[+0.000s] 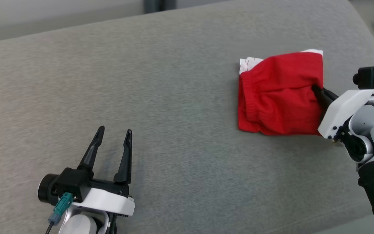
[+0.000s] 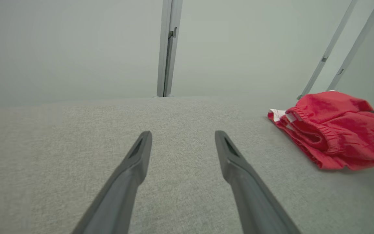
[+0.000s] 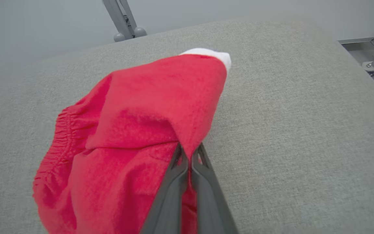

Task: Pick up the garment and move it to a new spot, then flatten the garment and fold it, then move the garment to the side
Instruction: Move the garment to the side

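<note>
The left jaws are standing released and empty over the near worktop [image 1: 174, 162]; the right jaws are clenching the right edge of the folded red garment [image 1: 281, 94], lying far right; the move is probably calling for low, slow carrying, keeping folds together; cloth is hiding the tips, so the layers caught cannot be told.
</note>
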You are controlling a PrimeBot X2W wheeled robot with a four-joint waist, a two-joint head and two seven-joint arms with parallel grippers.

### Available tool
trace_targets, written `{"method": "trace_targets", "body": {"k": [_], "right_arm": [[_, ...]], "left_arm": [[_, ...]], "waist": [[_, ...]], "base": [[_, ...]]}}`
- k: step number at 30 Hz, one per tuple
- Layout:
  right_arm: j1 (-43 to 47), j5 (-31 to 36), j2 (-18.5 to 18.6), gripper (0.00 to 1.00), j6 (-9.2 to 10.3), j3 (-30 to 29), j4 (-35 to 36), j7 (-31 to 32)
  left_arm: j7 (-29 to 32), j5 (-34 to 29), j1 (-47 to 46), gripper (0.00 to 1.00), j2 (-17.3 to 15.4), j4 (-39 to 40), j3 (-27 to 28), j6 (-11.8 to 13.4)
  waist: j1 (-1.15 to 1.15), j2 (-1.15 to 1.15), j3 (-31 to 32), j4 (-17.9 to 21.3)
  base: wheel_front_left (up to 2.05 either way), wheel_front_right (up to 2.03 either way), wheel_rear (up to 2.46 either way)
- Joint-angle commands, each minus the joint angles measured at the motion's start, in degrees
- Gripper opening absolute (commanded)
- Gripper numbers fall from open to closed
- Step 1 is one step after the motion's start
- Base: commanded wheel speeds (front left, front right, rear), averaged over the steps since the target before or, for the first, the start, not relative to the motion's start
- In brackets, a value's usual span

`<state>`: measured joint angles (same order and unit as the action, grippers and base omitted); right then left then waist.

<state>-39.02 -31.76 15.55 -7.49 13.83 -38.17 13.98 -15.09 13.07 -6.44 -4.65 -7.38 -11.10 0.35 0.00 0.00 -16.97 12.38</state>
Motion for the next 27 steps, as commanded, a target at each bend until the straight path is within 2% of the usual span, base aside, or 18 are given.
{"method": "trace_targets", "body": {"k": [1, 5, 9, 20, 27], "right_arm": [[-1.38, -0.26, -0.14, 0.0, -0.01, 0.01, -0.37, -0.93], [-3.05, 0.14, -0.48, 0.0, -0.01, 0.45, -1.4, -2.48], [-5.35, 2.05, 0.44, 0.0, -0.01, 0.65, -3.39, -4.35], [-15.46, 10.85, 7.76, 0.0, 0.0, -1.6, -13.35, -7.73], [-20.88, 14.3, 11.33, 0.0, 0.0, -5.39, -18.9, -8.75]], "left_arm": [[0.03, -0.71, -1.42, 1.0, -0.7, 0.54, -0.23, -0.16], [0.77, -1.9, -2.67, 1.0, -1.56, 1.74, -1.16, -0.23], [1.68, -2.58, -3.36, 1.0, -2.07, 3.45, -1.92, -0.26], [3.24, -4.7, -4.32, 1.0, -3.25, 9.95, -3.34, 0.86], [3.59, -5.05, -3.73, 1.0, -3.4, 12.32, -3.67, 1.69]], "waist": [[0.0, 0.0, -3.39, 5.16], [0.0, 0.0, -5.15, 6.81], [0.0, 0.0, -6.71, 6.51], [0.0, 0.0, -10.97, 0.37], [0.0, 0.0, -13.2, -3.05]], "base": [[0.0, 0.0, 0.0], [0.0, 0.0, 0.0], [0.0, 0.0, 0.0], [0.0, 0.0, 0.0], [0.0, 0.0, 0.0]]}}
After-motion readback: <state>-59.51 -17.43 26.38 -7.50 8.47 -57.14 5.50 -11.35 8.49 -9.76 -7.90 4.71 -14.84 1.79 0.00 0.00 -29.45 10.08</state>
